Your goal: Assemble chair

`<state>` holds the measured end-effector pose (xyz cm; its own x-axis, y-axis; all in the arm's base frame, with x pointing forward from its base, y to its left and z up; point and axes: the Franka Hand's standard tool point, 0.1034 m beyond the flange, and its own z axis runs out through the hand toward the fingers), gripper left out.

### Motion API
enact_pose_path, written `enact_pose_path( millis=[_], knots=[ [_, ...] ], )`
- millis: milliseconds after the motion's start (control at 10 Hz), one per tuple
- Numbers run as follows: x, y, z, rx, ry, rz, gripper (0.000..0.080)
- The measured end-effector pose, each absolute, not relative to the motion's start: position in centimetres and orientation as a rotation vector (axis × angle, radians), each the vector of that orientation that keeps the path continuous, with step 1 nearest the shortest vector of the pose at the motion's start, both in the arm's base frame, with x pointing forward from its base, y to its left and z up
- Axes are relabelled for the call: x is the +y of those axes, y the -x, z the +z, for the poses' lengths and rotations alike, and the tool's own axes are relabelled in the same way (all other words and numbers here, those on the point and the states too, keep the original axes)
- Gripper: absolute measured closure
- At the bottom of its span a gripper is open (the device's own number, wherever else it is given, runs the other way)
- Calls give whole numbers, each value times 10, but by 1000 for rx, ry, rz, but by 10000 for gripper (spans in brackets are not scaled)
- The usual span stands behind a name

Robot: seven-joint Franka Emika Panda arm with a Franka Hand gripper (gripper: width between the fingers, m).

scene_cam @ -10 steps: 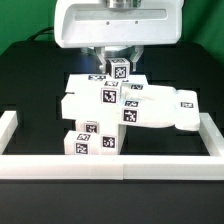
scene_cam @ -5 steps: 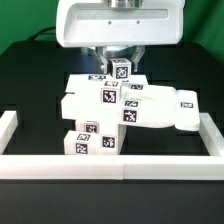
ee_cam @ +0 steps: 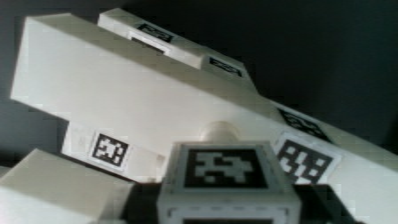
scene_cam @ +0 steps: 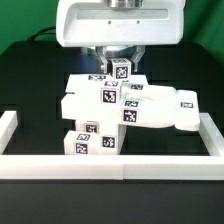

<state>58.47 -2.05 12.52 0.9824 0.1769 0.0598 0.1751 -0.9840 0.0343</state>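
The chair's matte-white parts sit stacked in the middle of the black table, each with black-and-white tags. A wide slab reaches toward the exterior view's right and a tagged block stands in front. My gripper hangs straight above the stack, shut on a small tagged block that sits on top of it. In the wrist view the small block fills the space between my dark fingers, with a large tilted slab beyond it.
A low white border wall runs along the front and up both sides. The big white robot hand hangs above the stack.
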Motion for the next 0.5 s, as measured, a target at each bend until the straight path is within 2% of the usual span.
enact_pose_path(
  millis=[300,500],
  knots=[
    [-24,-569,130,202,-3150,-72,515],
    [-24,-570,134,167,-3158,-100,515]
  ],
)
